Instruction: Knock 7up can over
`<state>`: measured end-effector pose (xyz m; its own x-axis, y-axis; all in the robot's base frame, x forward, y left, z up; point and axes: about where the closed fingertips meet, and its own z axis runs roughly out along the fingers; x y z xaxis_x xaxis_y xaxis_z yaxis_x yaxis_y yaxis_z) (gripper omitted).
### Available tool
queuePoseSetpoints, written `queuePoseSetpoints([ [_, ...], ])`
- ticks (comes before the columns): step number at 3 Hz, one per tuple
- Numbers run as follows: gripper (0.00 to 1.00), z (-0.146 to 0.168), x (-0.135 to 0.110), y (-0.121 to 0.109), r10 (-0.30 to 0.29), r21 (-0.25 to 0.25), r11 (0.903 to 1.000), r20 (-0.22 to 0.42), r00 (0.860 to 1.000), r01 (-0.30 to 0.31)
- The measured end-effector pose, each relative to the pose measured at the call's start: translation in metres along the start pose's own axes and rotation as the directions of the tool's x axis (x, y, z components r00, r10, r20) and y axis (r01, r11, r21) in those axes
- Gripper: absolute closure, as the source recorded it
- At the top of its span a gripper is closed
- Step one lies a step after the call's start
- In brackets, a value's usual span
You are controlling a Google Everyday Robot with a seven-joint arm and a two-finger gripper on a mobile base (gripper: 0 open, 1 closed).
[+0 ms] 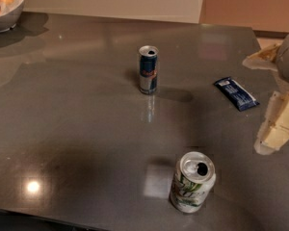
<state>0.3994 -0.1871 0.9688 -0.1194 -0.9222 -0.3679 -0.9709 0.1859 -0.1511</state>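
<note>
Cans, two of them, stand upright on a dark grey, glossy table (77, 129) in the camera view. The 7up can (192, 182) is the wider one, silver-white with green markings. It stands close to the near edge of the table, right of the middle of the view, with its silver top and open mouth facing up. A pale reflection lies on the table just beside it, toward the left side of the view.

The slimmer blue and silver can (148, 70) stands farther back, near the middle of the table and well apart from the 7up can. A flat blue packet (236, 94) lies at an angle toward the right side of the view.

The pincer (275, 133) shows at the right edge of the view as cream-coloured blocks under a grey rounded part, and the frame cuts it off. It hangs over the right side of the table, just right of the blue packet and well apart from the 7up can, touching neither. It is released, not clenched.

A grey bowl (4, 22) holding round orange-brown pieces sits at the far left corner of the view.
</note>
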Motion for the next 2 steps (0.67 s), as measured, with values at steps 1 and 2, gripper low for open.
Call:
queuePoseSetpoints([
  [1, 0.00, 0.012, -0.014, 0.031, -0.036, -0.061, 0.9972, 0.110, 0.993, 0.043],
  [2, 0.00, 0.030, -0.029, 0.060, -0.073, -0.103, 0.9903, 0.188, 0.979, 0.093],
])
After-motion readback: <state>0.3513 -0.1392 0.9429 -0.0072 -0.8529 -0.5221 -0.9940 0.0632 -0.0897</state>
